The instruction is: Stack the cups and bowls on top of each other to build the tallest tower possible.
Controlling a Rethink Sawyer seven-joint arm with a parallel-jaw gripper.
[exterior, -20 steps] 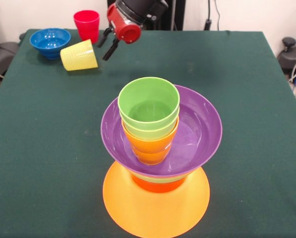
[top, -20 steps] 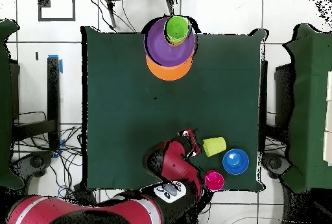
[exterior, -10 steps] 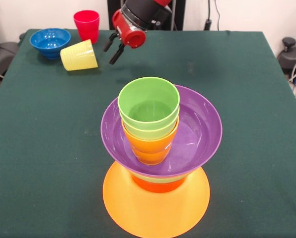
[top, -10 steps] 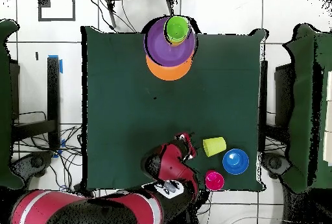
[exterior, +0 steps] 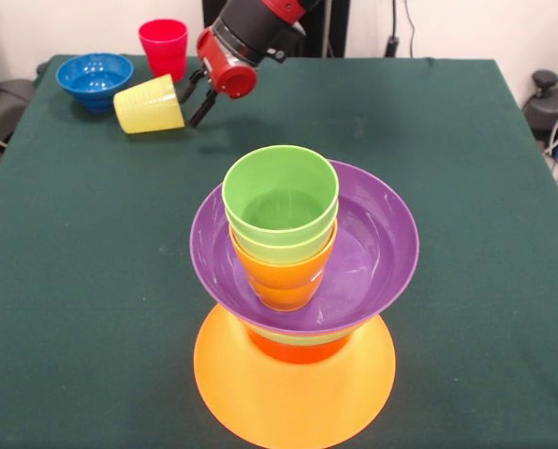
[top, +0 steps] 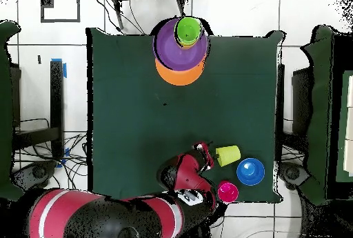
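The tower stands at the table's near middle: an upturned wide orange bowl (exterior: pixel 293 398) as base, a red-orange bowl (exterior: pixel 298 349), a green rim, then a purple bowl (exterior: pixel 368 253). In the purple bowl sit an orange cup (exterior: pixel 284 279) and two nested green cups (exterior: pixel 281 201). The tower also shows in the overhead view (top: pixel 180 45). A pale yellow cup (exterior: pixel 150 103) (top: pixel 227 155) lies on its side at the far left. My gripper (exterior: pixel 195 98) (top: pixel 206 156) is open and empty, just right of the yellow cup's mouth end.
A red cup (exterior: pixel 164 45) (top: pixel 227 192) stands upright at the table's far edge. A blue bowl (exterior: pixel 95 77) (top: pixel 250 172) sits upright left of it, behind the yellow cup. Green cloth covers the table (exterior: pixel 466 187).
My gripper swung a little right, then back left and closer to the yellow cup. The cups, bowls and tower have not moved.
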